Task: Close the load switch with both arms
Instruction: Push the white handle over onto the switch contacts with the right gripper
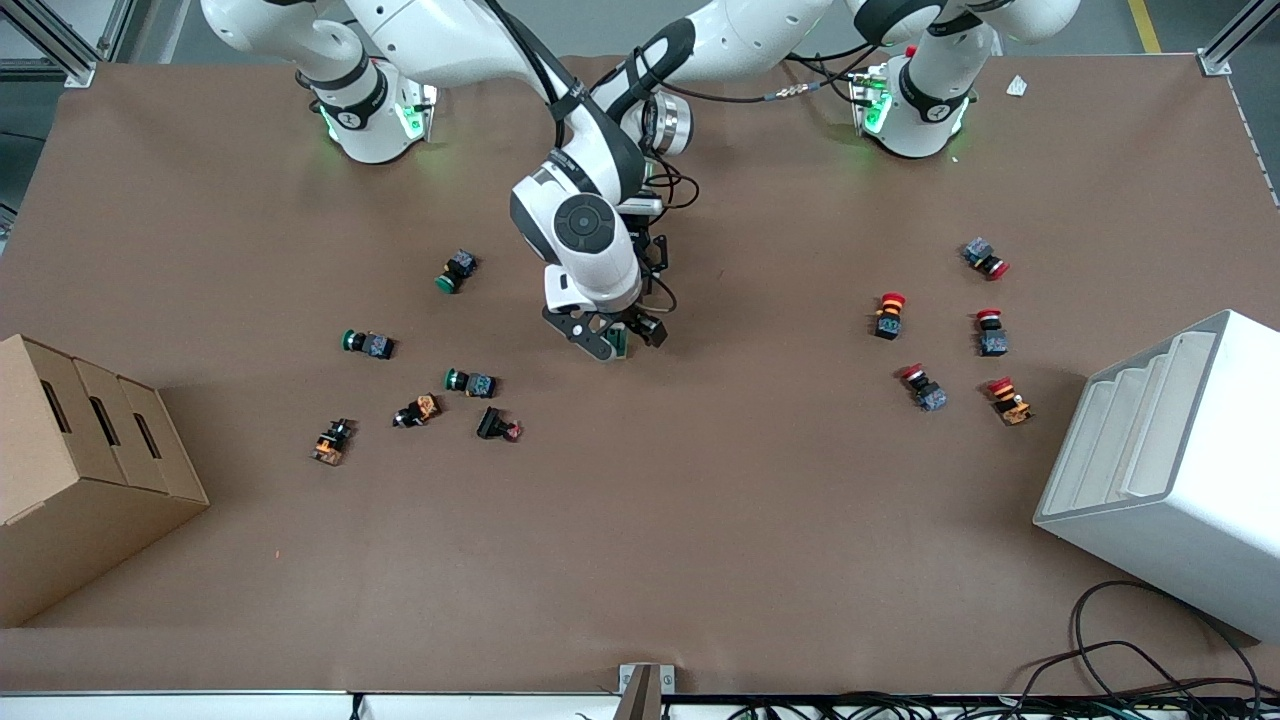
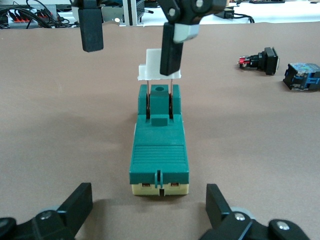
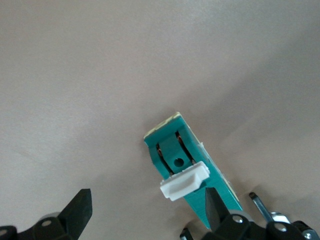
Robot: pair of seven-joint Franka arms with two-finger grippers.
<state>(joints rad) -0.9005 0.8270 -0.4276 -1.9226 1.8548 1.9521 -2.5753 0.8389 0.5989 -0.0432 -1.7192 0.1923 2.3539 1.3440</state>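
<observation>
The load switch (image 2: 159, 150) lies flat at mid-table, dark green with a cream base and its white lever (image 2: 150, 70) raised. In the front view only a green sliver of the switch (image 1: 620, 346) shows under the hands. My right gripper (image 1: 628, 338) is open over the lever end, one fingertip (image 2: 171, 55) against the lever. The right wrist view shows the lever (image 3: 184, 181) beside one finger of that open gripper (image 3: 147, 212). My left gripper (image 2: 150, 212) is open and low at the switch's other end, not touching it. It is mostly hidden by the right wrist in the front view (image 1: 655, 255).
Green and orange push-buttons (image 1: 470, 383) lie scattered toward the right arm's end, and red ones (image 1: 922, 387) toward the left arm's end. A cardboard box (image 1: 90, 450) and a white stepped rack (image 1: 1170, 460) stand at the table's two ends.
</observation>
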